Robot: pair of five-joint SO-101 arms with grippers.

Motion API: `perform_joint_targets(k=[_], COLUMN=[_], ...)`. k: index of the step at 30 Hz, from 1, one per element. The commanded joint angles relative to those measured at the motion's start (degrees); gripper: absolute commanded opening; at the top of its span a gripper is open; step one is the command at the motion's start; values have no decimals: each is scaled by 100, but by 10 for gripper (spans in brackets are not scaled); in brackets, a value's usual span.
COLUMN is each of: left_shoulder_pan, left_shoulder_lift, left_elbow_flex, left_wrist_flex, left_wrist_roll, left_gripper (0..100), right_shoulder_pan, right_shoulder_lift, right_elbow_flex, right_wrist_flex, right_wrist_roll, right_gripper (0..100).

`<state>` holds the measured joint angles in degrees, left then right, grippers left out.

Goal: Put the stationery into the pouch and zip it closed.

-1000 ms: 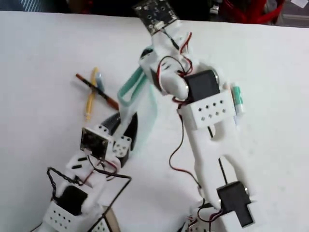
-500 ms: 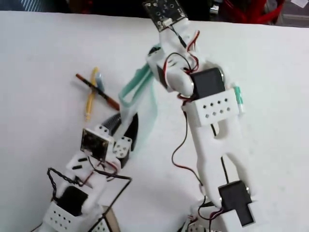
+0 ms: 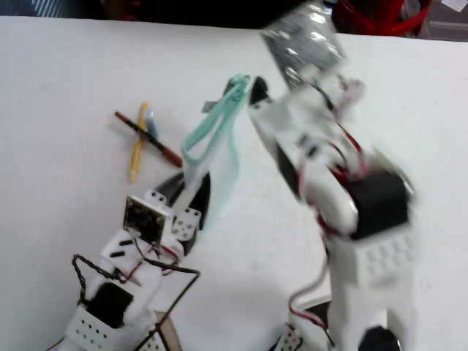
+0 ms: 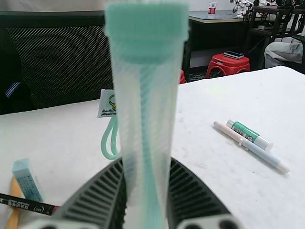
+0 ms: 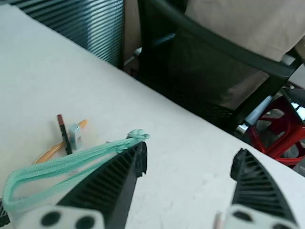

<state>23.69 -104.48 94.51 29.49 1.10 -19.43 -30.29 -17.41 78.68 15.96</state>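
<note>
Stretching over the big white table, the long mint-green see-through zip pouch is being squeezed tight by the left gripper. The right gripper is hanging wide open just beside its far end. A brown pencil and a yellow pencil are lying crossed nearby.

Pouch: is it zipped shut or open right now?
Open. In the high view the mint zipper edges of the pouch bow apart into a loop; the pencils lie outside it on the table.
</note>
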Motion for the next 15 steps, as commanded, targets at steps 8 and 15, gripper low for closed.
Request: perform_joint_targets(k=[8, 15], left_shoulder_pan=[57, 75], left_shoulder_lift=[-22, -22], left_elbow_flex=[18, 246], left_wrist_flex=[-44, -422], left_wrist_roll=[-44, -53], left_gripper=[24, 24], right_shoulder_pan=[2563, 3477], right_shoulder_lift=[1218, 3477], right_elbow_flex=[-79, -624], right_wrist_flex=[-330, -365], right_wrist_roll=[62, 738], right_gripper=[290, 272])
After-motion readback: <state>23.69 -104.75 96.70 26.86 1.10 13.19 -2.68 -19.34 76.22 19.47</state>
